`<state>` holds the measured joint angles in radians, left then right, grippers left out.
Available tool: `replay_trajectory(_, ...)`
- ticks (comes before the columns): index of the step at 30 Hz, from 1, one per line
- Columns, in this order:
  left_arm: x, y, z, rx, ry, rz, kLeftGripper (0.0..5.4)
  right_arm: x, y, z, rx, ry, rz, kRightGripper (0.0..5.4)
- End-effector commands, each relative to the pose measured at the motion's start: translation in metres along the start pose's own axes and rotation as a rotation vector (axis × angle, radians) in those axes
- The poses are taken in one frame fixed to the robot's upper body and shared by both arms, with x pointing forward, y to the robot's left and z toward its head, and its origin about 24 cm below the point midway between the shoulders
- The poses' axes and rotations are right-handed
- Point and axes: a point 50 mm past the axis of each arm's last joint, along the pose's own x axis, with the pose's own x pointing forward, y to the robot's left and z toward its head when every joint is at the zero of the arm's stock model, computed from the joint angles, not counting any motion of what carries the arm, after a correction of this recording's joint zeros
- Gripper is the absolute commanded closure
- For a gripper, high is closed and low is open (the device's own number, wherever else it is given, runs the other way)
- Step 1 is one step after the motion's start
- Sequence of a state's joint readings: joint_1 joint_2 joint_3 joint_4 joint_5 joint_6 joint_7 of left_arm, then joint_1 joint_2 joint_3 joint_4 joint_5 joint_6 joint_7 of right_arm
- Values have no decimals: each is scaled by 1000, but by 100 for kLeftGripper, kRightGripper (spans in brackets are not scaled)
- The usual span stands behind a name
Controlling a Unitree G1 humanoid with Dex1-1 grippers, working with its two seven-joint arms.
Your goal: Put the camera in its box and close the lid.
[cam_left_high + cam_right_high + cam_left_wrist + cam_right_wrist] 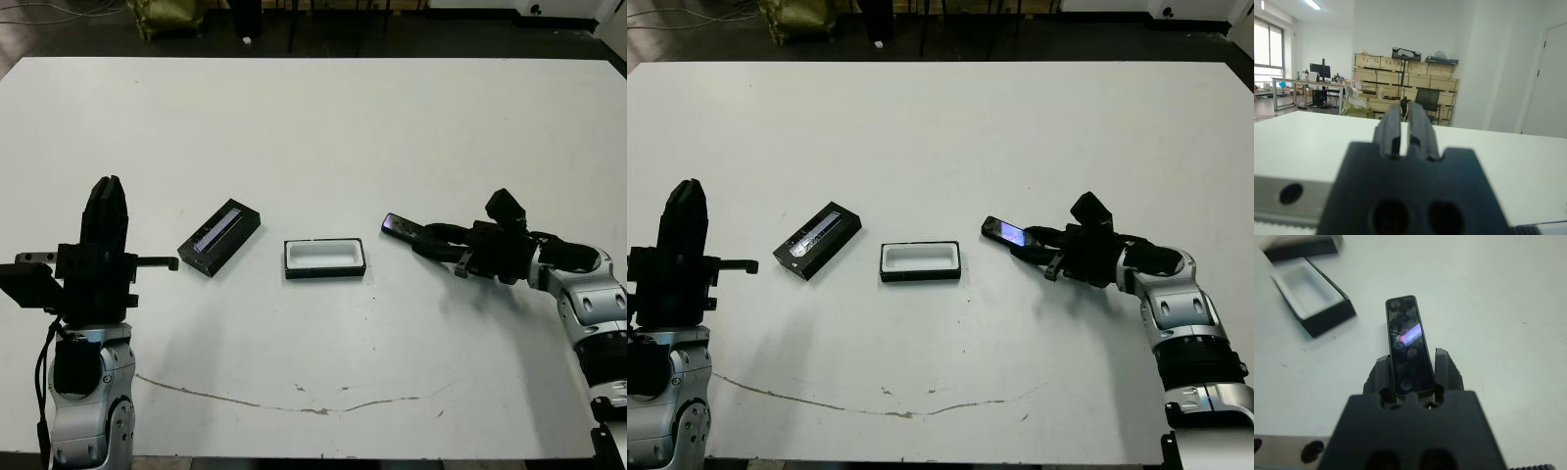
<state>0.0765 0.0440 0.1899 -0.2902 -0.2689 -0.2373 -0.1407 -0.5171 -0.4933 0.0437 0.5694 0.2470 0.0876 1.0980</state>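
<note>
Far left of the frame, the left gripper (106, 211) points forward, its fingers pressed together with nothing between them. Right of it lies the lid (219, 237), then the box (325, 258) at centre, open. Right of centre, the right gripper (428, 238) pinches the camera (402, 227) by one end. I'd line the bar up lengthwise with the box before lowering. The white table (313, 127) is scuffed along the bottom; the left wrist view shows crates (1405, 78) and desks.

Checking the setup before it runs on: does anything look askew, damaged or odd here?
Little stands out. The lid lies at a slant, while the box beside it sits square. A thin brownish crack-like line runs across the table near its front. The camera sits slightly tilted in the right gripper.
</note>
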Motion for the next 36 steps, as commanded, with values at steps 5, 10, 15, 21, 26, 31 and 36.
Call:
replay_trajectory(5, -3, 3, -7, 7, 33, 0, 540, 5, -12, 41, 2, -115, 71, 502)
replay_trajectory(10, -4, 3, -7, -13, 45, 6, 540, 14, -12, 59, -11, -147, 156, 502)
replay_trajectory(15, -4, 4, -8, 3, 42, 8, 540, 28, -7, 71, -27, -130, 277, 502)
replay_trajectory(21, -5, 3, -8, 1, 40, 4, 540, 49, 5, 78, -130, -13, 396, 502)
replay_trajectory(26, -5, 3, -9, 8, 34, 3, 540, 64, 20, 74, -109, 4, 499, 502)
replay_trajectory(31, -5, 4, -10, 8, 38, 6, 540, 71, 32, 72, -109, 43, 533, 502)
replay_trajectory(36, -6, 2, -10, 13, 39, 3, 540, 74, 42, 67, -132, 38, 520, 502)
